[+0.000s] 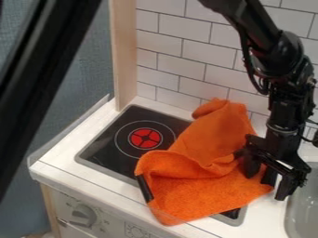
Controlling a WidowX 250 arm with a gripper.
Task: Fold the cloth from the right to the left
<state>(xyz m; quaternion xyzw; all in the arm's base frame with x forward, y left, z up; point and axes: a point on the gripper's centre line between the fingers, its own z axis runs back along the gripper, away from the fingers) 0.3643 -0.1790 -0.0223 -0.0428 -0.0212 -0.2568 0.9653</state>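
One bright orange, fuzzy cloth (205, 162) lay loosely folded and rumpled across the right side of the black glass stovetop (102, 149) and onto the white table (81, 175). We saw its far end bunched near the white tiled wall (180, 60), and its near corner at the table's front edge. The black two-finger gripper (266, 187) hung open at the cloth's right edge. To the left, we could see the round red burner mark (146, 138), uncovered.
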